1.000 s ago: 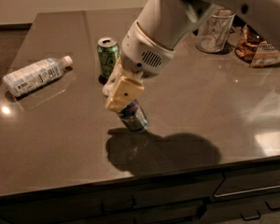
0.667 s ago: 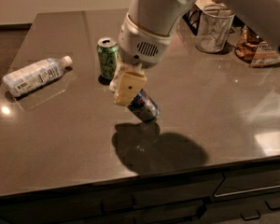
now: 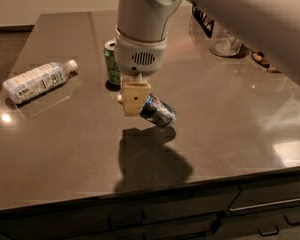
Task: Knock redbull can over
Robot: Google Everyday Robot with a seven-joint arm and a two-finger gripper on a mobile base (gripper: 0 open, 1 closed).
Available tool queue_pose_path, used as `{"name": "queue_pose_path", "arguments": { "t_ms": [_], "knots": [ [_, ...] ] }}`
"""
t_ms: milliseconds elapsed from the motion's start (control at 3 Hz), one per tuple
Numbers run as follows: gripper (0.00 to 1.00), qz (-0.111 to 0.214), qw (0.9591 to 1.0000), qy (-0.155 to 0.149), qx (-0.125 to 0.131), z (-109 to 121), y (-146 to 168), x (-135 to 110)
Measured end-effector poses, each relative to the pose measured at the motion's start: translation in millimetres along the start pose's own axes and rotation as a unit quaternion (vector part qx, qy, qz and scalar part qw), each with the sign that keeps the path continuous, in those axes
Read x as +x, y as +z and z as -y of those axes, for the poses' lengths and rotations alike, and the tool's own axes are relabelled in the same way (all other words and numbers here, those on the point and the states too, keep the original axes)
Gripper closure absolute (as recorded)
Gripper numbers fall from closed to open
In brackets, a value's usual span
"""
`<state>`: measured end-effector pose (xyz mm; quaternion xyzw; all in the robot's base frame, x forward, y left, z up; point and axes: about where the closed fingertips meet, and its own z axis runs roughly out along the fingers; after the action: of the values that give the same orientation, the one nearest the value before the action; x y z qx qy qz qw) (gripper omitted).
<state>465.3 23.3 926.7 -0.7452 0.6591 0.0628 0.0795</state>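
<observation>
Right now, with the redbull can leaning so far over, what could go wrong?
1. The redbull can is tilted steeply against the gripper. Once flat, it might roll across the smooth countertop toward the front edge.
2. The green can stands upright close behind the gripper, so a careless pull back could topple it too.

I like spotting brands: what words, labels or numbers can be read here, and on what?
None can be read.
Redbull can, tilted beside the gripper: print blurred.
Green can: markings blurred.
Water bottle: label print too small.
</observation>
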Motion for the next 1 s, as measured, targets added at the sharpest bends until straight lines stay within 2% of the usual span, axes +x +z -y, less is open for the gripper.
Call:
{"name": "queue_pose_path", "arguments": {
  "t_ms": [333, 667, 1000],
  "knots": [
    [0.36, -0.032, 0.9994, -0.013, -0.007, 4, 16, -2],
    [0.13, -0.05, 0.9984, -0.023, -0.015, 8, 30, -6],
    [0.0, -0.053, 0.998, -0.025, -0.023, 8, 43, -6]
  ]
}}
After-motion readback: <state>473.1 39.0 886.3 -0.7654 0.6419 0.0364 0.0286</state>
